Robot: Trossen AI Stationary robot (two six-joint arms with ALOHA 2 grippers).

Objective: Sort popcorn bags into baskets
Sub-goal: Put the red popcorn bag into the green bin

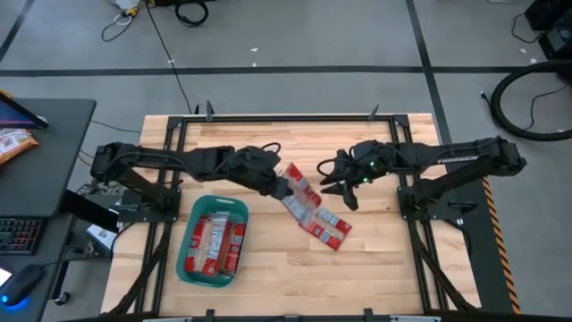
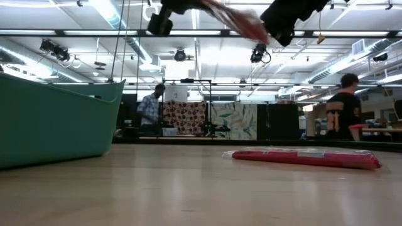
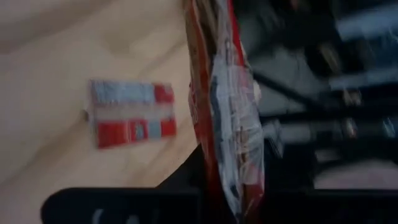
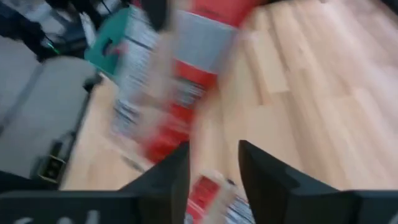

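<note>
our left gripper (image 1: 284,185) pinches a popcorn bag (image 1: 300,186) aloft, bound for the basket (image 1: 191,215); our right gripper (image 1: 338,183), fingers apart, stands just beside.

The counter (image 1: 375,259) is pale wood in jointed planks, smooth with a soft sheen, edged by a dark metal frame (image 1: 295,116). The basket (image 1: 185,255) looks like moulded teal plastic, smooth and faintly matt. The popcorn bags (image 1: 331,228) are glossy red film with white and silvery printed panels; the raised bag (image 3: 227,118) shows crinkled, shiny wrapping that catches light. The left hand (image 1: 284,186) and right hand (image 1: 338,183) look like matt black plastic.
</note>
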